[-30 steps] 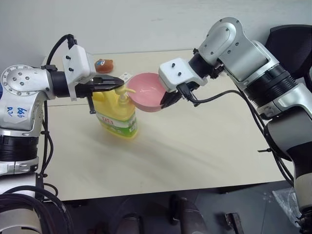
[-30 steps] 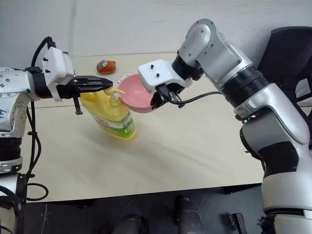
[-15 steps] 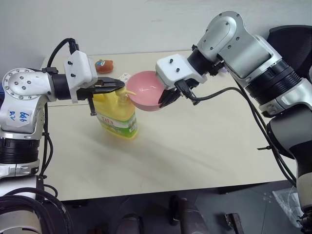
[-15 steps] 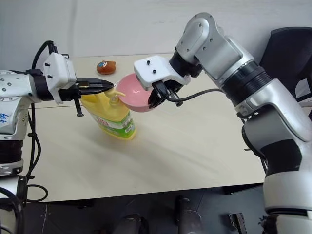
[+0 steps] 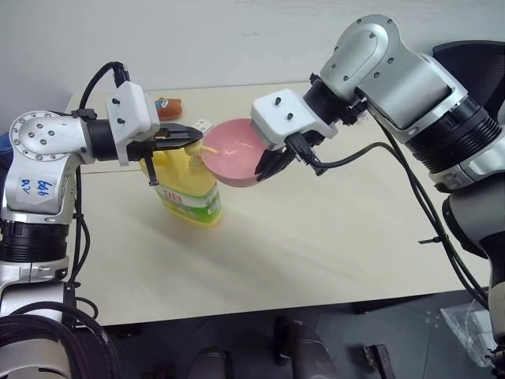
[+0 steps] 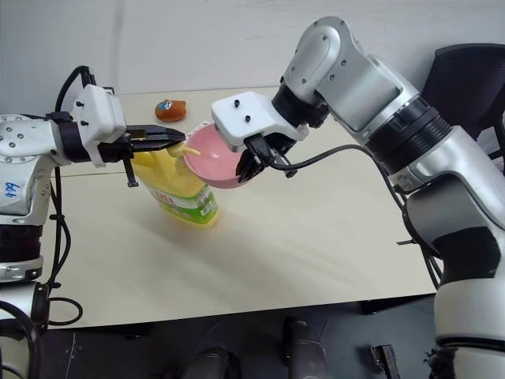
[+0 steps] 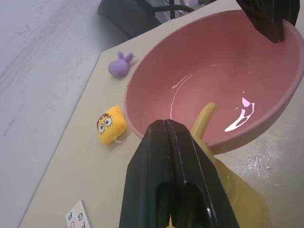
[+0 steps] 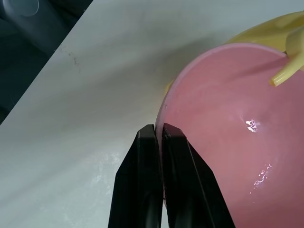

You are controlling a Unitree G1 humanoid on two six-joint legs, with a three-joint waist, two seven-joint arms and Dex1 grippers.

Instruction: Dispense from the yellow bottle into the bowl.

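The right gripper (image 8: 159, 137) is pinching the rim of the bowl (image 5: 234, 151), holding it raised above the table (image 5: 316, 237) under the bottle (image 5: 189, 185) nozzle. The left gripper (image 5: 193, 140), fingers closed, is resting over the pump head.

The near half of the table (image 5: 316, 260) lies bare, so a hand could pass freely there, and likewise along its right side under the right arm; the left part is crowded: the yellow bottle (image 5: 189, 189) stands upright, the left gripper (image 5: 193, 140) pressed closed over its pump, and the bowl (image 5: 233, 154) hangs just beside, pinched at the rim by the right gripper (image 5: 268, 166) (the nozzle reaches over its rim); behind, a small orange toy (image 5: 167, 104) and a card (image 5: 203, 125) sit near the far edge.
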